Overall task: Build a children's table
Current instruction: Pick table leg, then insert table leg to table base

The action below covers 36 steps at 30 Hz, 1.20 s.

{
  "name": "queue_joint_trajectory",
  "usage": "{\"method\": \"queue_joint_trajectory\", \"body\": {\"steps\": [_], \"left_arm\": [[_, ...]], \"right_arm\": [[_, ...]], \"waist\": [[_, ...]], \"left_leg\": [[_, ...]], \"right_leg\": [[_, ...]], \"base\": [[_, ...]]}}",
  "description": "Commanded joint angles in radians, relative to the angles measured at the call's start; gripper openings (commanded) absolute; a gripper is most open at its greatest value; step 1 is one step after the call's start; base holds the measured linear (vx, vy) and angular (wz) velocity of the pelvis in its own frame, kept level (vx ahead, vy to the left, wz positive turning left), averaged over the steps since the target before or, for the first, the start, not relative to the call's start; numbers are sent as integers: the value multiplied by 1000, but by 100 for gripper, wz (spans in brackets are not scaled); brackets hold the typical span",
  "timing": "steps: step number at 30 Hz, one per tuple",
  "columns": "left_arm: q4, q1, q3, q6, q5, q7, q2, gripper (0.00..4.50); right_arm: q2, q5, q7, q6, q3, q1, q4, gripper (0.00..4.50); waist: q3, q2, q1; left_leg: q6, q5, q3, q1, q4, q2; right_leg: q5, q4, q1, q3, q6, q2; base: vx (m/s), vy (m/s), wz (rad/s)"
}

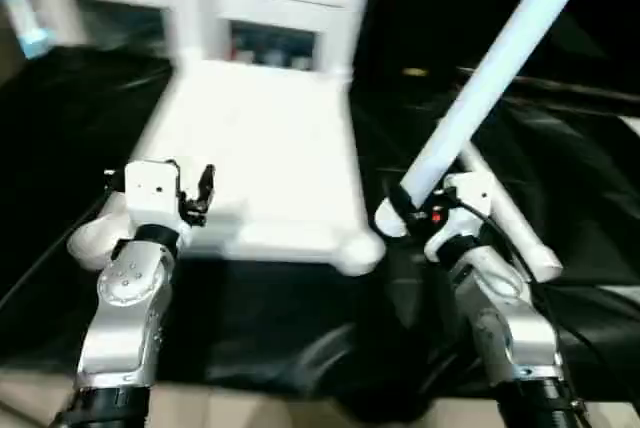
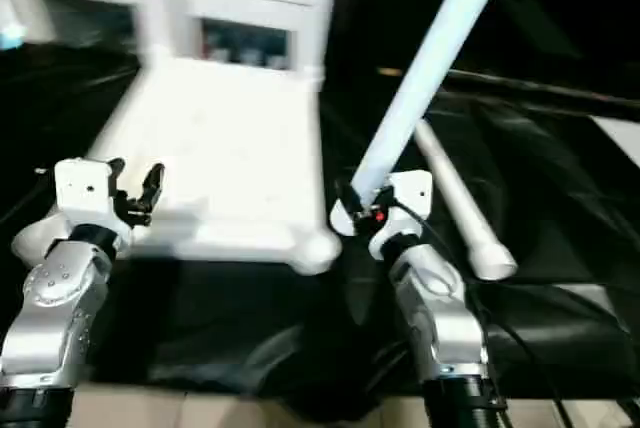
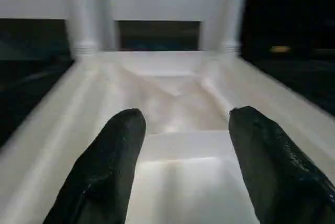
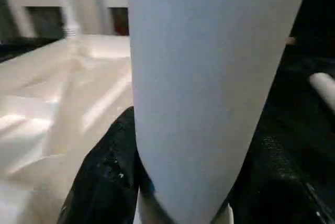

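Head views: your right gripper clamps a white leg near its lower end; its long axis tilts up and away to the right. The tabletop lies underside-up on the black-draped work table, two legs already standing at its far corners. A spare leg lies beside your right wrist.

Left wrist view: left gripper stands wide apart, holding nothing, above the tabletop's near edge.

Right wrist view: fingers grip the leg; tabletop alongside.
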<state>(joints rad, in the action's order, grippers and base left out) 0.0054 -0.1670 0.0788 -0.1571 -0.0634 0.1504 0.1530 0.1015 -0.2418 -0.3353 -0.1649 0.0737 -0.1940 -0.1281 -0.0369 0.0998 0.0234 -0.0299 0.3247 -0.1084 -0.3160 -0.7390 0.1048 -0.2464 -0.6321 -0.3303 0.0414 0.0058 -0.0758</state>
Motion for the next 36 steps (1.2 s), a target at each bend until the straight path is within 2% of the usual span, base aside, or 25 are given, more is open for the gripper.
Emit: {"method": "queue_joint_trajectory", "body": {"steps": [1, 2, 3, 4, 5, 6, 7, 8, 9, 10, 11, 12, 13, 14, 15, 16, 18, 19, 20, 22, 27, 28, 29, 32, 36], "left_arm": [[-10, -6, 24, -10, 2, 3, 20, 296], [-11, -5, 24, -11, 2, 4, 20, 296], [-11, -5, 24, -11, 2, 4, 20, 296], [-13, -3, 25, -12, 2, 6, 21, 296], [-13, -3, 25, -12, 2, 6, 21, 296], [-13, -3, 21, -11, 3, 8, 23, 296], [-12, -4, 20, -10, 4, 8, 24, 296], [-11, -4, 22, 6, -6, 13, 20, 296], [-13, -4, 13, 18, -21, 41, 27, 296], [-16, -3, 4, 16, -25, 58, 34, 296], [-15, -3, -12, 28, -32, 107, 57, 296], [-13, -5, -30, 54, -39, 167, 87, 296], [-11, -6, -38, 71, -43, 199, 103, 296], [-10, -6, -38, 73, -44, 201, 104, 296], [1, -27, -63, 82, -51, 303, 161, 296], [6, -39, -71, 81, -57, 347, 183, 296], [17, -80, -92, 84, -97, 481, 230, 296], [13, -95, -110, 76, -121, 554, 250, 296], [10, -106, -122, 71, -137, 602, 262, 296], [4, -132, -166, 57, -166, 708, 287, 296], [16, -197, -295, -8, -189, 921, 340, 296], [32, -216, -326, -25, -179, 947, 341, 279], [39, -222, -334, -26, -174, 957, 339, 269], [66, -246, -377, -49, -153, 1017, 346, 259], [94, -256, -434, -50, -109, 1069, 373, 222]], "right_arm": [[-5, -2, -1, 1, -16, -20, 22, 188], [-4, -1, -1, 2, -17, -19, 21, 188], [-4, -1, -1, 2, -17, -19, 21, 188], [-4, 0, -1, 3, -18, -18, 20, 188], [-4, 0, -1, 3, -18, -18, 20, 188], [-3, 1, -1, 4, -19, -15, 21, 188], [-3, 1, -1, 4, -20, -15, 21, 188], [-3, 1, 0, 4, -20, -15, 21, 188], [-3, 2, 0, 2, -17, -16, 22, 188], [-2, 2, 0, 1, -16, -16, 22, 188], [2, -4, -8, -1, -12, -15, 27, 188], [10, -14, -20, -10, -8, -12, 35, 188], [15, -20, -27, -16, -7, -10, 39, 188], [16, -21, -28, -17, -7, -10, 40, 188], [41, -48, -81, -39, -10, -1, 59, 188], [54, -59, -102, -44, -13, 2, 65, 188], [96, -90, -160, -79, -17, 3, 77, 188], [116, -92, -183, -85, -18, 1, 78, 188], [130, -92, -197, -87, -19, -1, 78, 188], [162, -84, -227, -82, -19, -5, 72, 188], [215, -63, -270, -63, -12, -11, 60, 188], [220, -64, -269, -68, -10, -9, 67, 188], [221, -67, -269, -71, -10, -6, 73, 188], [229, -81, -270, -91, -12, 12, 113, 188], [233, -90, -268, -100, -18, 49, 163, 188]], "waist": [[42, -19, 40], [37, -34, 34], [22, -75, 10], [29, -81, -29], [63, -97, -41], [67, -92, -51], [52, -96, -35], [58, -78, -43], [51, -54, -45], [58, -18, -42], [67, 19, -30], [56, 29, 1], [75, 28, 25], [80, 22, 27], [74, 16, 19], [68, -2, 8], [61, -13, -4], [53, -15, 4], [53, -15, 4], [33, -18, 16], [31, -27, 19], [32, -51, 20], [34, -37, 17], [36, -35, 19], [37, -47, 18]], "left_leg": [[25, -119, 21, -98, 54, 60], [14, -132, 17, -77, 106, 77], [7, 1, 20, -30, 208, 102], [2, 80, 64, 0, 230, 134], [-87, 164, 135, 130, 226, 185], [-147, 131, 149, 127, 223, 188], [-217, 78, 124, 112, 211, 173], [-293, -8, 118, 118, 210, 169], [-333, -74, 84, 92, 220, 158], [-291, -139, 33, 60, 180, 101], [-243, -123, 1, 9, 147, 56], [-188, -74, -5, -24, 134, 38], [-97, -116, 14, -50, 92, 33], [-58, -197, 24, -64, 101, 46], [-18, -363, 23, -69, 136, 53], [-25, -466, 12, -35, 146, 60], [-45, -406, 6, -4, 156, 80], [-45, -275, 4, -8, 167, 93], [-45, -275, 4, -8, 167, 93], [38, 60, -20, 3, 185, 116], [100, 112, -35, -5, 192, 119], [108, 103, -35, -11, 193, 117], [112, 104, -39, -12, 192, 118], [111, 96, -40, -20, 191, 114], [98, 54, -41, -27, 191, 113]], "right_leg": [[-403, 146, 118, -86, -313, -142], [-398, 144, 97, -51, -301, -111], [-408, 119, 67, 29, -227, -18], [-347, 49, 35, 53, -185, 26], [-184, -51, -53, 48, -136, 17], [-139, -78, -68, 48, -86, 17], [-101, -98, -99, 49, -26, 12], [-46, -106, -125, 45, 4, 3], [35, -76, -121, 26, -2, -15], [159, 16, -94, -15, -55, -53], [194, 48, -38, -59, -53, -79], [55, 93, -12, -100, -44, -113], [133, 80, 47, -158, -127, -172], [293, 51, 64, -146, -169, -170], [613, 14, 46, -101, -214, -102], [679, 3, 3, -68, -237, -44], [394, 19, -21, -50, -294, -34], [223, 33, -16, -52, -301, -49], [223, 33, -16, -52, -301, -49], [-113, 63, -28, -52, -291, -63], [-217, 72, -29, -57, -225, -65], [-221, 71, -25, -59, -214, -67], [-226, 76, -25, -57, -207, -64], [-273, 81, -20, -58, -182, -64], [-247, 83, -18, -57, -171, -58]], "base": [[130, -11, -6], [127, 57, 2], [127, 57, 2], [166, 99, 7], [187, 57, 4], [187, 57, 4], [158, 31, 5], [131, 12, 3], [131, 12, 3], [117, -21, -3], [75, -79, 7], [75, -79, 7], [82, -99, 11], [90, -66, 1], [90, -66, 1], [35, -51, 9], [0, 0, 0], [0, 0, 0], [-54, -16, 9], [-57, -14, 13], [-61, -12, 10], [-53, -22, 4], [0, 0, 0], [0, 0, 0], [0, 0, 0]]}}
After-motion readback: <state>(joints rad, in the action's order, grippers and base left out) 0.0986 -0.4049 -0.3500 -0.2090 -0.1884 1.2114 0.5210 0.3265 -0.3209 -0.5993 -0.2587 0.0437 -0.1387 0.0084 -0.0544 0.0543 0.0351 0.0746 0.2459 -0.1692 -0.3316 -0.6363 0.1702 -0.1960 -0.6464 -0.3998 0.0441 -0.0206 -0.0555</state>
